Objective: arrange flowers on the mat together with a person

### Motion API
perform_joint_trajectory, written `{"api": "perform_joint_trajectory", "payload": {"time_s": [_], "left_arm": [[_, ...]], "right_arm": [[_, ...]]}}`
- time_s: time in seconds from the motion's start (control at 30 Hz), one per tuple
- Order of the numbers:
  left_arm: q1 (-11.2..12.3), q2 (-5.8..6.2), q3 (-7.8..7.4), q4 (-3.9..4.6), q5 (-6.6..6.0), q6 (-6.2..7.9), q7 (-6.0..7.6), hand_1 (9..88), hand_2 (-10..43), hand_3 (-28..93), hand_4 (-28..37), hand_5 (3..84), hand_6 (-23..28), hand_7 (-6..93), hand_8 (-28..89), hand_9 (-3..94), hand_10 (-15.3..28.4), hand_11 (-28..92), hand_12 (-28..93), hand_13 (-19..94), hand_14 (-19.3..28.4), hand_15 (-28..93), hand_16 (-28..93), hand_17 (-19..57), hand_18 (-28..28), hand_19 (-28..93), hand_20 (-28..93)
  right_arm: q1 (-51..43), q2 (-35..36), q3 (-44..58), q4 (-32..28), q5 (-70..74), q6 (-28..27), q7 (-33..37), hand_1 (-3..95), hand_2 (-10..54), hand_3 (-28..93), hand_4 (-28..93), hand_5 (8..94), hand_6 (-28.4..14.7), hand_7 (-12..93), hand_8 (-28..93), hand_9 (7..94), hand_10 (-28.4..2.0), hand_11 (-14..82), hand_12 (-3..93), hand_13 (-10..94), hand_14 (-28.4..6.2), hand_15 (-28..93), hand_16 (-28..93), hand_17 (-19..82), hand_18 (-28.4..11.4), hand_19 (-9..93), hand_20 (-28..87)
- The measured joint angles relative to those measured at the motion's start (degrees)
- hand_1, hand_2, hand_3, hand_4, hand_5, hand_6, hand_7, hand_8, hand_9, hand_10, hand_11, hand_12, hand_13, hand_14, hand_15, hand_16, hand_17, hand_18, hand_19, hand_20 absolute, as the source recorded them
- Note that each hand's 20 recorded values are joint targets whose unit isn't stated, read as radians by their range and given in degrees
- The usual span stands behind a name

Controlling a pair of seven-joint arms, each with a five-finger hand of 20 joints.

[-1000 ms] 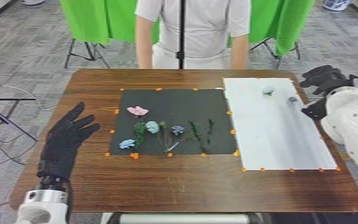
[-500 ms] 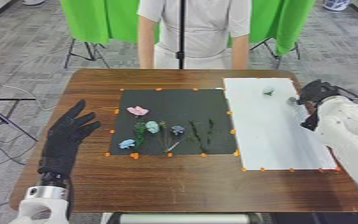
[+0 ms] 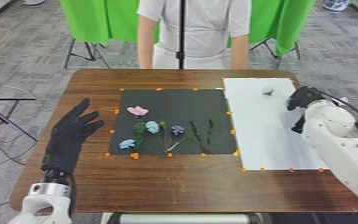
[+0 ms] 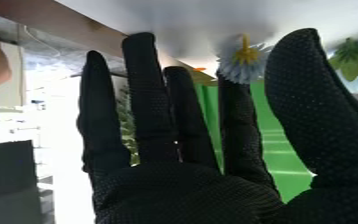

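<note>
While the brown wooden table [image 3: 158,187] is carrying everything, the long white sheet [image 3: 269,132] is lying on its right side, and the black square mat [image 3: 162,102] is resting beside it, already bearing much of the arrangement. The work, I judge, is standing past its middle; at least two blooms are remaining to be placed.

The robot's black-gloved left hand [image 3: 65,137] is hovering beside the mat, its fingers loosely extended. The black-gloved right hand [image 3: 306,96] is reaching over the outer edge of the sheet, its forearm slanting inward from the right; its fingers and thumb are staying straight and unclenched, grasping nothing.

On the mat, leafy green stems [image 3: 210,131] are lying near a pink flower [image 3: 137,110], a pale blue-green one [image 3: 152,126], a sky-blue one [image 3: 127,144] and a dusky violet one [image 3: 177,130]. A small pale flower [image 3: 268,90] is lying on the sheet. By the right hand's fingers, a pale-blue bloom with yellow base [image 4: 238,70] is showing (whether they are touching it, I cannot tell).
</note>
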Motion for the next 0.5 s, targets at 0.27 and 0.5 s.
{"api": "perform_joint_trajectory", "payload": {"time_s": [0.27,0.5], "left_arm": [[-0.8,0.62,0.84,0.34,-0.17,0.01,0.58,23.7,2.5,80,-27.8,35.8,3.8,11.2,-9,36.2,16.8,23,10,27,25.4,47,-6,-8.1,26.0,49,20],[-1.4,0.69,1.09,0.48,-0.29,0.03,0.96,23.6,2.4,80,-27.9,35.9,3.9,11.0,-9,36.2,16.9,23,10,27,25.5,47,-7,-8.1,26.0,49,20]], "right_arm": [[1.2,0.6,-5.1,0.7,-12.7,0.7,-4.0,54.1,-9.5,61,-28,71.7,8.0,20,-6,71.3,-6.8,15.3,19.1,67,-5.3,38,22,30,-19.5,63,17],[1.2,0.4,-5.8,1.2,-15.5,2.0,-5.9,60.2,-9.5,57,-28,82.6,7.2,18,-2,89.7,-5.1,13.9,35.1,76,-2.8,45,29,32,-15.8,70,22]]}}
